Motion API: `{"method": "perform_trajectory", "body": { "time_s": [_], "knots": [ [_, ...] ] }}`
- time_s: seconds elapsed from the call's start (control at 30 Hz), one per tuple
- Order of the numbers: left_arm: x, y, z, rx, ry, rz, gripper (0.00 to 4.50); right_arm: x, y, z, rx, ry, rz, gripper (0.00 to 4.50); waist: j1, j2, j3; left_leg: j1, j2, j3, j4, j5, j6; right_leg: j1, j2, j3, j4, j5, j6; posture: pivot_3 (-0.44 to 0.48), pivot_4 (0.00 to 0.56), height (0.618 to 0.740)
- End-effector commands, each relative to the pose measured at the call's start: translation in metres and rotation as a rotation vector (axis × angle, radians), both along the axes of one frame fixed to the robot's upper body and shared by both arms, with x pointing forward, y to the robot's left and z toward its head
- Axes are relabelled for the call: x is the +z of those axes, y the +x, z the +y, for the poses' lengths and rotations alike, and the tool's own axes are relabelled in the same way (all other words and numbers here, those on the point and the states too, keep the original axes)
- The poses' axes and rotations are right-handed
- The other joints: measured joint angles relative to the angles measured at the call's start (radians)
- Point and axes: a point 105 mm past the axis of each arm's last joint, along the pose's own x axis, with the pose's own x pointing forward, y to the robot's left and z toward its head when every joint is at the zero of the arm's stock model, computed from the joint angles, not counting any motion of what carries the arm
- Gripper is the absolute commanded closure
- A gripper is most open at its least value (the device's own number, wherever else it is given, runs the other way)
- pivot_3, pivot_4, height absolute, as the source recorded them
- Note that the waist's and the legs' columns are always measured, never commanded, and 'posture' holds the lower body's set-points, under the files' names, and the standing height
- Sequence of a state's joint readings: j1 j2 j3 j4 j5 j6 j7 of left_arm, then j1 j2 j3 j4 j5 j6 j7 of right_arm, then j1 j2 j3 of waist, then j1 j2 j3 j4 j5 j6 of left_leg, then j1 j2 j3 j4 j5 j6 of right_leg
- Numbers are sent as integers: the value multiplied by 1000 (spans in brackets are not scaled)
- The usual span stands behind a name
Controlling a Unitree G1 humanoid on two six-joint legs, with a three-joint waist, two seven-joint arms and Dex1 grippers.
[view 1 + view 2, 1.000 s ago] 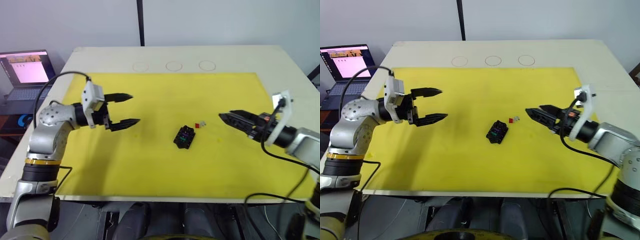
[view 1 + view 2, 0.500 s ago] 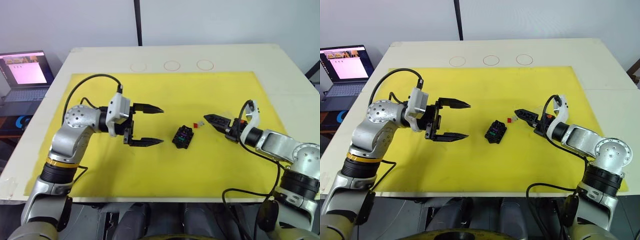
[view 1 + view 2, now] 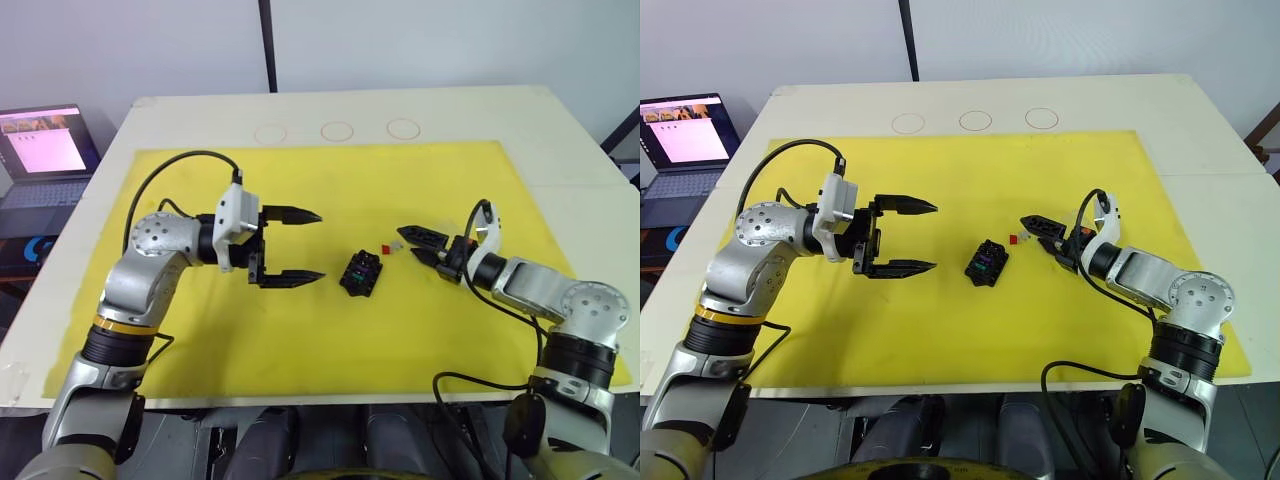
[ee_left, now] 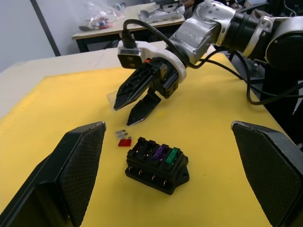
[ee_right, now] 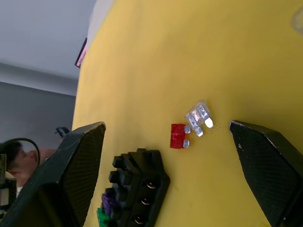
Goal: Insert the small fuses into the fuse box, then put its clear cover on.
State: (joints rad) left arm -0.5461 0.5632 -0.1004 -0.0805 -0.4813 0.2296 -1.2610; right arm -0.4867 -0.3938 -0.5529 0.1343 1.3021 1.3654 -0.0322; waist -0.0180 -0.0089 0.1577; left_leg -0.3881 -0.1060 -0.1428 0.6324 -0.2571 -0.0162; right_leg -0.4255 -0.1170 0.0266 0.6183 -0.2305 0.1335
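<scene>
The fuse box (image 3: 361, 274) sits mid-mat; the red fuse (image 5: 178, 135) lies just beside it. Right pincer (image 4: 135, 103) and left pincer (image 3: 305, 246) are spread; a skewed pinch could flick the fuse away.

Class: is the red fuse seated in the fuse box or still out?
Out: the red fuse lies on the mat beside the fuse box.
</scene>
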Motion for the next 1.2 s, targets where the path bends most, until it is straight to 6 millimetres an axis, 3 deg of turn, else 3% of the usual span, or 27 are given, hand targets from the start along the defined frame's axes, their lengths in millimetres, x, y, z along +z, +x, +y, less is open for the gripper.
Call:
{"method": "perform_trajectory", "body": {
  "time_s": [0.03,0.6,1.2],
  "knots": [
    [8,0,2,3,-10,-33,0,4,5,6,6,39,-12,48,0,0,0,0,0,0,0,0,0,0,0,0,0,0,0,0,150,740],
    [4,-2,-1,-17,-3,-25,0,-4,1,24,103,87,25,48,-3,0,0,0,0,0,0,0,0,0,0,0,0,0,0,0,150,740],
    [0,-3,-5,-31,5,-33,0,-35,8,27,47,32,85,48,-3,-2,-3,4,1,0,0,0,0,3,1,1,1,0,0,0,150,740]
  ]
}}
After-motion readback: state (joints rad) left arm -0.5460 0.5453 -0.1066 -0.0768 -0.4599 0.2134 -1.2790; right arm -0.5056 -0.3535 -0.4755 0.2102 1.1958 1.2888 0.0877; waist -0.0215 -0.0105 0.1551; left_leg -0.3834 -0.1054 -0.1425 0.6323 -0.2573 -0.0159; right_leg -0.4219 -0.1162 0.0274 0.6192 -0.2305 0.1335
